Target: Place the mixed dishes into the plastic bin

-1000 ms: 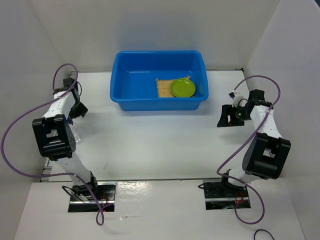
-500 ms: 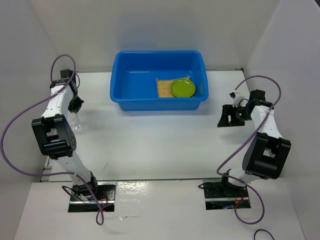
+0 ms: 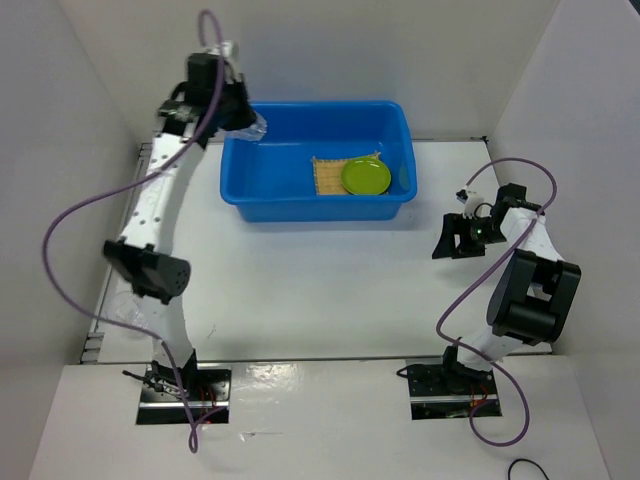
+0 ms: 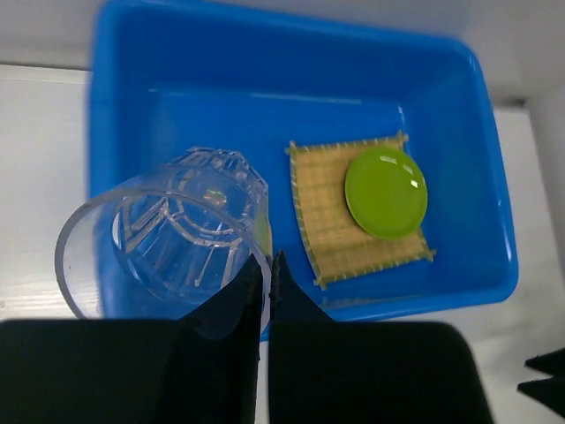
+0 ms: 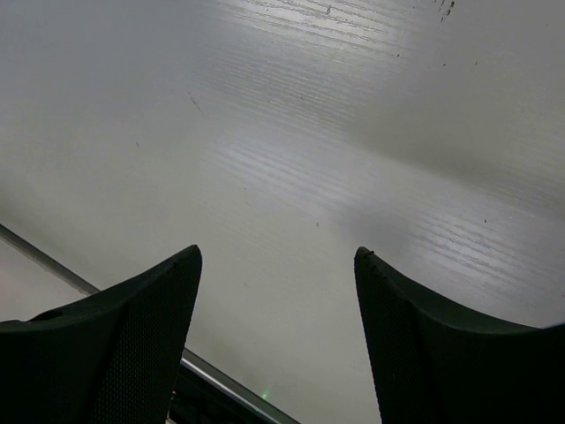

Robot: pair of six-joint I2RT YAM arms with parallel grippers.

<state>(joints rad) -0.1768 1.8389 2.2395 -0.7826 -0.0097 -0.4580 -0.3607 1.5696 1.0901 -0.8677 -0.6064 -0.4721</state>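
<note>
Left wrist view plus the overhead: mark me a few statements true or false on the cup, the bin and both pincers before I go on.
1. The left pincer is shut on the rim of the clear cup. True.
2. The clear cup stands on the floor of the bin. False: it is held in the air over the bin's left end.
3. The green plate lies on the bamboo mat inside the bin. True.
4. The right pincer grips a dish. False: it is open and empty, over the table.

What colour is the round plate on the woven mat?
The plate is lime green, clearest in the left wrist view.
</note>
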